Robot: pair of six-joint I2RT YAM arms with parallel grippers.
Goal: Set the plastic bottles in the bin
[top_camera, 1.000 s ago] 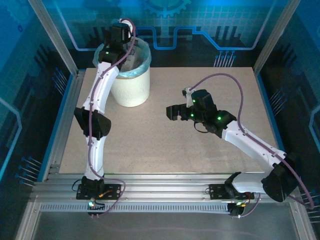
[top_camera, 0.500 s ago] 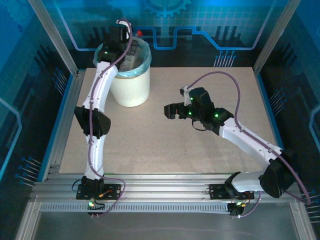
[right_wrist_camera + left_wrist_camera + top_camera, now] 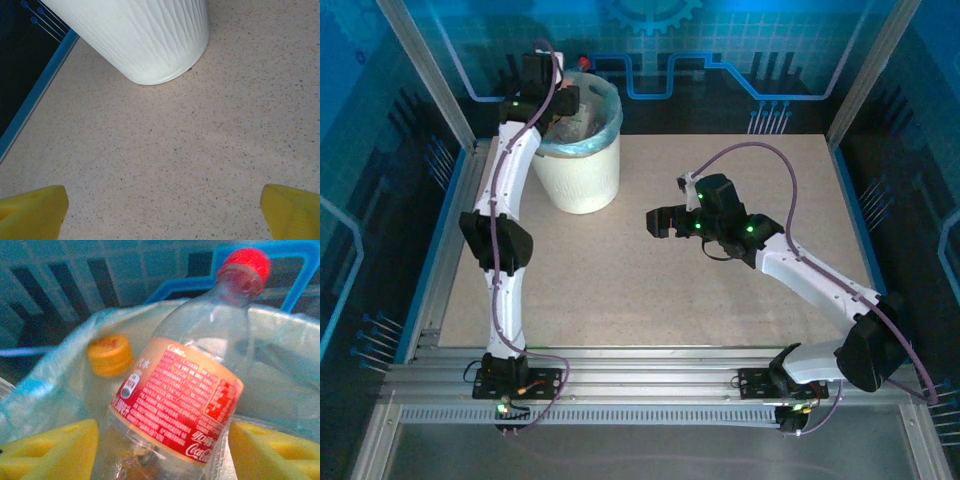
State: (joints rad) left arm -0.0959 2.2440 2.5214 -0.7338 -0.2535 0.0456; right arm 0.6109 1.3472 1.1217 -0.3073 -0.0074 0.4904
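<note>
Left gripper (image 3: pixel 160 455) has released a red-capped bottle (image 3: pixel 182 395), cap pointing far, into the bin (image 3: pixel 582 178) at the far left of the table (image 3: pixel 620 290). An orange cap (image 3: pixel 111 356) lies inside the bin. Right gripper (image 3: pixel 658 222) hovers mid-table, right of the bin, jaws wide and empty.

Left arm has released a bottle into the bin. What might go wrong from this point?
The red-capped bottle released by the left gripper pokes its cap toward the far rim of the bin; it may tip out the back. The liner lies close beside that gripper and might snag. The right gripper hovers open near the bin's base and may nudge it.
</note>
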